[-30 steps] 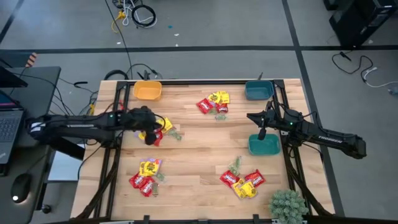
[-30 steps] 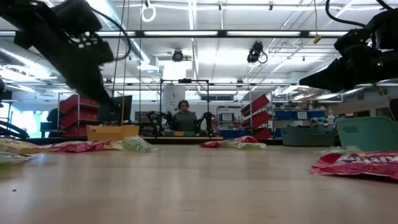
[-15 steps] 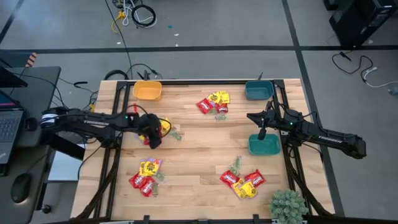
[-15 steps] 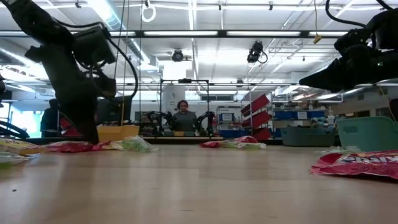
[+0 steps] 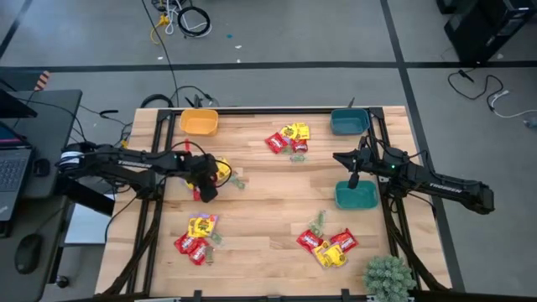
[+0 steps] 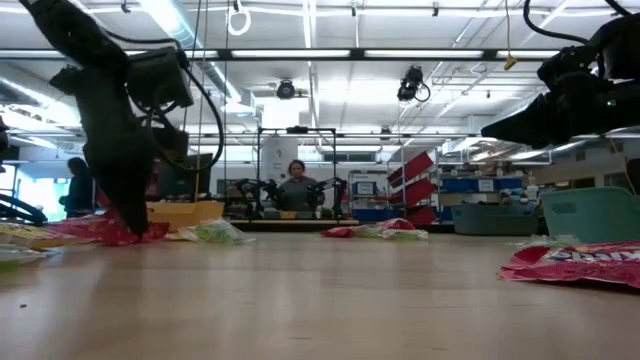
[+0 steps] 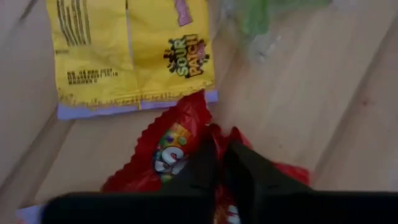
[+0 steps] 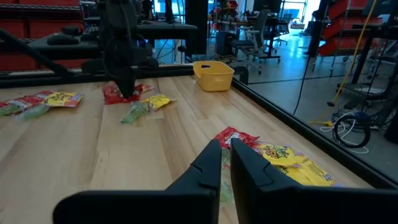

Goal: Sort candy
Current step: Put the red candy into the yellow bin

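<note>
Candy packets lie in four clusters on the wooden table [image 5: 268, 201]: far centre [image 5: 289, 138], near left [image 5: 197, 235], near right [image 5: 329, 245] and far left. At the far left cluster, my left gripper [image 5: 204, 191] points steeply down, shut on a red candy packet [image 7: 168, 155]. A yellow packet [image 7: 130, 56] and a pale green one [image 7: 261, 15] lie flat just beyond it. My right gripper [image 5: 353, 179] hangs shut and empty at the right, above the table beside the near teal bowl [image 5: 356, 196]. My left gripper pinches the red packet between its two fingers, on a crumpled ridge near its middle [image 7: 214, 134]. The fingers come from above, slanting steeply down. The packet bunches up around the fingertips [image 6: 128, 225], and its outer parts [image 6: 80, 230] lie on the table.
An orange bowl [image 5: 200, 122] stands at the far left corner and a second teal bowl [image 5: 349, 122] at the far right corner. A small green plant [image 5: 388, 275] sits at the near right corner. Bare wood lies in the table's middle. A person sits far behind the table [image 6: 295, 185].
My left gripper has come down from above the far left cluster onto the red packet and has tipped from a slant to steeply down. The packet, flat before, now bunches up around the fingertips.
</note>
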Available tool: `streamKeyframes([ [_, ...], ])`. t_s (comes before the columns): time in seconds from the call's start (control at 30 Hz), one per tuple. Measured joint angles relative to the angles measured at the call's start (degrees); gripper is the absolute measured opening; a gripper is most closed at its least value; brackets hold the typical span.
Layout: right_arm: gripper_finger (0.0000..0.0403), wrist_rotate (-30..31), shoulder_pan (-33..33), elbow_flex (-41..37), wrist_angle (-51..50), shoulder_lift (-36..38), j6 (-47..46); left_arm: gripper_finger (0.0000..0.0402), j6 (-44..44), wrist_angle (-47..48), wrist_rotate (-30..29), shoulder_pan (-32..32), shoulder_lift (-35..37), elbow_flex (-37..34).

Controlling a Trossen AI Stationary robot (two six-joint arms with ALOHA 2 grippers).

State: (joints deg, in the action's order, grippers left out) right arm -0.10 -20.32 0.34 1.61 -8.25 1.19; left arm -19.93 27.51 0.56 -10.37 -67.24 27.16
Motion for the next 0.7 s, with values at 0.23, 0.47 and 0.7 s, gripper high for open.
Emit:
streamKeyframes([
  [0.23,0.0023,0.0,0.0,0.0,0.0,0.0,0.0,0.0008,1.6,8.8,-0.7,0.0,0.0,8.8],
  [0.47,0.0023,0.0,0.0,0.0,0.0,0.0,0.0,0.0002,0.5,11.1,0.2,0.0,0.1,11.2],
  [0.7,0.0023,0.0,0.0,0.0,0.0,0.0,0.0,0.0037,3.2,11.1,0.6,0.0,0.1,8.5],
])
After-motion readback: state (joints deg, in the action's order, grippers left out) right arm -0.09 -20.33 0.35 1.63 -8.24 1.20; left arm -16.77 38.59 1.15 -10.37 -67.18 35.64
